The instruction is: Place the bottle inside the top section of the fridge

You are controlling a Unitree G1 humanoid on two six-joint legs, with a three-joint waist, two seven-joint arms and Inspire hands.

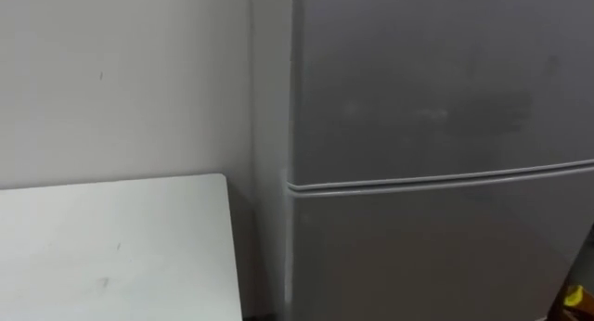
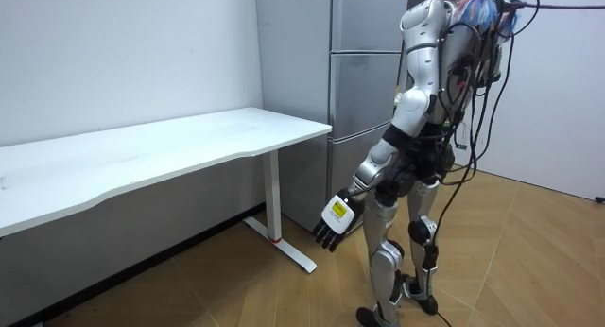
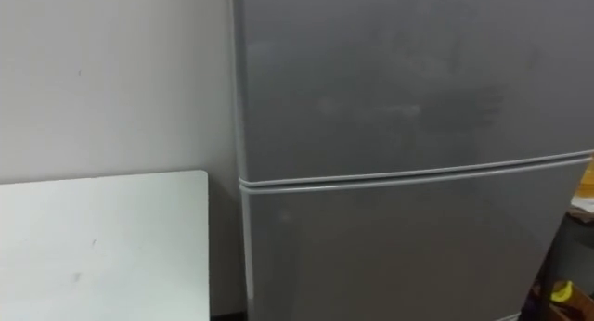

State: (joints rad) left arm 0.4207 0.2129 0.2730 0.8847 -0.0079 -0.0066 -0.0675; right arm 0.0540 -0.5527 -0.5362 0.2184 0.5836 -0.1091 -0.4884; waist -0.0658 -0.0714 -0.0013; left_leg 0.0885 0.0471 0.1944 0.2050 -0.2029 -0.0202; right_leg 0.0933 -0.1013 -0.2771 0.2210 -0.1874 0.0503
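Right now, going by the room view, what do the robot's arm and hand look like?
The left arm has glossy white and silver shells at the shoulder and upper arm, then a grey forearm with dark joints. The left hand is black, with a small white tag marked in yellow on its back. Dark cables hang in loops beside the arm.

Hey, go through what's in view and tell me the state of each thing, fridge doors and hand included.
Upper fridge door: shut.
Lower fridge door: shut.
Table: upright, beside the fridge.
Left hand: open, hanging by the robot's side, holding nothing.
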